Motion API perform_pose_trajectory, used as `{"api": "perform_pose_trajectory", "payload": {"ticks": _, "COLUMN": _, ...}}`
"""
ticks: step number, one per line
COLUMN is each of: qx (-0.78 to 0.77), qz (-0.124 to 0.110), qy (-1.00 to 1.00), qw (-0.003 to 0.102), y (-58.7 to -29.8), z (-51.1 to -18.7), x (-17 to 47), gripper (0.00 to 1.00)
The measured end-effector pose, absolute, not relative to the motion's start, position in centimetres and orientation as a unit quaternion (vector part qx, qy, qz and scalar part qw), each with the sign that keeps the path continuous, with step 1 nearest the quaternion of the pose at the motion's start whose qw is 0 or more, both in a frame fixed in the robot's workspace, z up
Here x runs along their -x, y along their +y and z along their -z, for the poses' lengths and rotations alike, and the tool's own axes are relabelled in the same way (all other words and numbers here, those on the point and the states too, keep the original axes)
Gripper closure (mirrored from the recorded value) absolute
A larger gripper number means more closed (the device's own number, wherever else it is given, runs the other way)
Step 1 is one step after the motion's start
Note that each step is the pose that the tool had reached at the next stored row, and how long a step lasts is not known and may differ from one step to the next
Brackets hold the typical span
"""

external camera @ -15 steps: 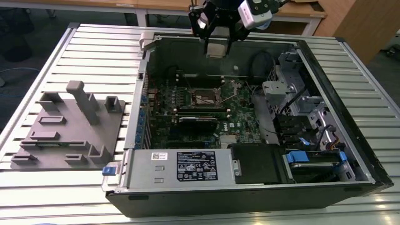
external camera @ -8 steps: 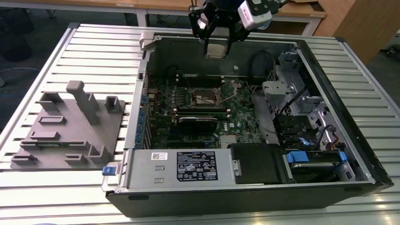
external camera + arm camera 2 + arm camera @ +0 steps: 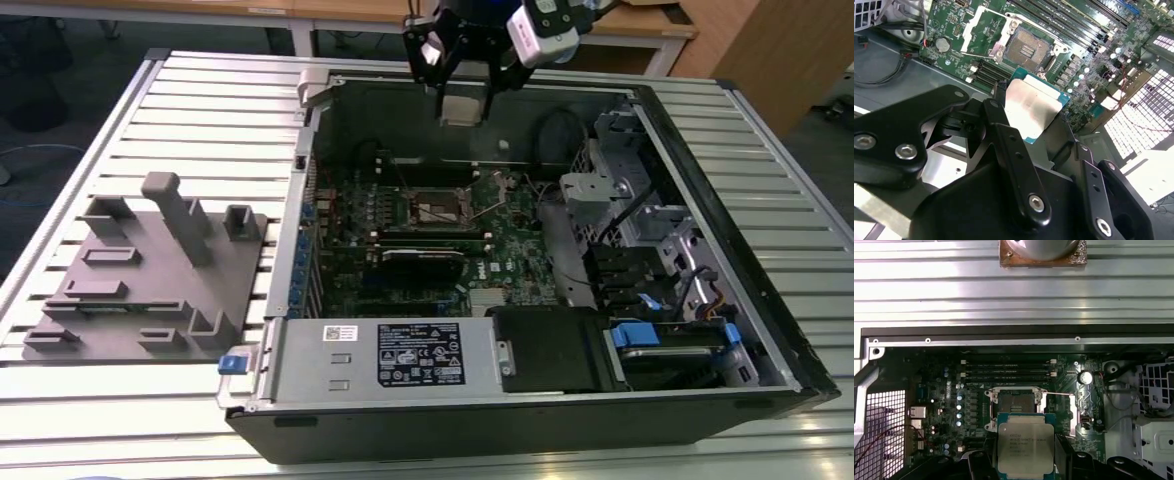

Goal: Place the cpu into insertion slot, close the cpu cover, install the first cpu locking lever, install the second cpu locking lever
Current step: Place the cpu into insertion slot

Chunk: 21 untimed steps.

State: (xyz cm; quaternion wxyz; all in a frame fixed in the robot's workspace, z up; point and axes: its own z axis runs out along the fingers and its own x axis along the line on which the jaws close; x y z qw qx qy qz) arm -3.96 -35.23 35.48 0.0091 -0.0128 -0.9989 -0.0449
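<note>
My gripper (image 3: 458,100) hangs over the back of the open computer case, shut on the cpu (image 3: 458,108). The cpu is a flat square chip with a dull silver top, and it shows between the black fingers (image 3: 1004,130) in both wrist views (image 3: 1024,442). It is well above the green board and touches nothing. The insertion slot (image 3: 441,207) lies uncovered, a dark square socket in a silvery frame (image 3: 1026,47), just beyond the chip's edge in the first wrist view (image 3: 1014,402). The cpu cover (image 3: 976,27) stands swung open beside the socket.
The case walls (image 3: 307,200) ring the board. A long black card (image 3: 424,255) lies just in front of the socket. Cables and drive cages (image 3: 654,230) fill the exterior view's right, and a power supply box (image 3: 387,355) sits at the front. A grey fixture block (image 3: 147,270) rests on the slatted table (image 3: 80,400).
</note>
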Motion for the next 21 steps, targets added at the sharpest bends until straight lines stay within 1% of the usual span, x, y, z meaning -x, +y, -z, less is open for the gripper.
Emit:
{"api": "perform_pose_trajectory", "payload": {"ticks": 7, "qx": 0.013, "qz": 0.045, "qy": -0.999, "qw": 0.009, "y": -35.23, "z": -34.88, "x": 3.96, "gripper": 0.46}}
{"api": "perform_pose_trajectory", "payload": {"ticks": 21, "qx": 0.013, "qz": 0.045, "qy": -0.999, "qw": 0.009, "y": -35.23, "z": -34.65, "x": 3.96, "gripper": 0.46}}
